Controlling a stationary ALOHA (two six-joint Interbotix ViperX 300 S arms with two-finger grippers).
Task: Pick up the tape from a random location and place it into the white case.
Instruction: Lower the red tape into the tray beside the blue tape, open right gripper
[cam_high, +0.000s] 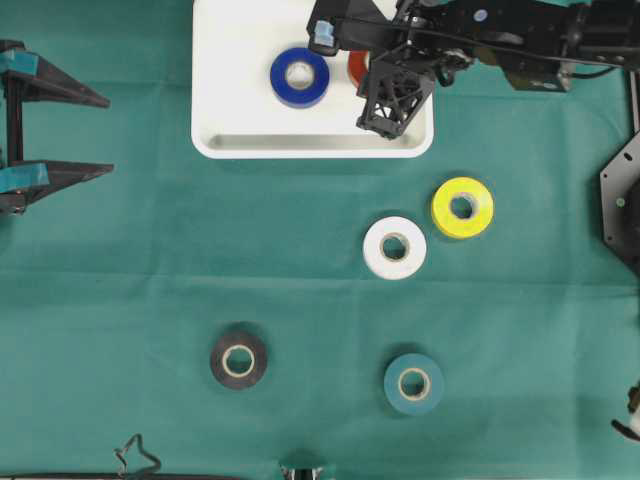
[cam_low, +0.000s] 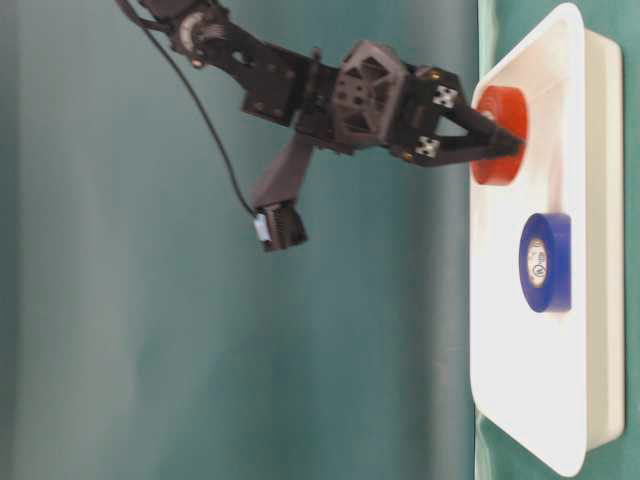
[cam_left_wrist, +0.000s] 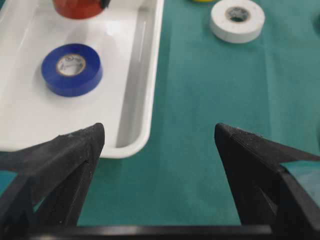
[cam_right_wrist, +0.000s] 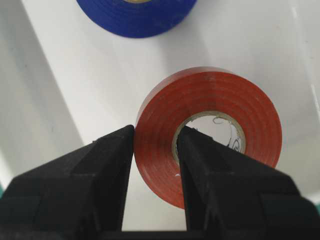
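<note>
Item one, the surface (cam_high: 150, 300), green cloth, largest thing in stock. Item two, the white case (cam_high: 230, 100), a shallow rimmed tray at twelve o'clock of the overhead view. Item three, my right claw (cam_right_wrist: 155, 165), over the case's right half: clamped on the red tape (cam_right_wrist: 215, 110), one finger through the core, the other on the outer face, pinching a single wall of the ring. The roll sits at or just above the case floor; I cannot tell whether it touches. Item four, my left claw (cam_left_wrist: 160, 145), at nine o'clock of the overhead view, jaws spread wide, holding nothing. Item five, the blue tape (cam_high: 300, 77), flat in the case, at nine o'clock of the red one. Items six to nine, loose rolls on the cloth, overhead view: yellow tape (cam_high: 462, 207) at three o'clock, white tape (cam_high: 395, 247) beside it, black tape (cam_high: 238, 360) at seven o'clock, teal tape (cam_high: 414, 383) at five o'clock. Handling note: I judge these rolls light and stiff, with a smooth outer face likely to slip; the wall-through-the-core hold seems soundest.
</note>
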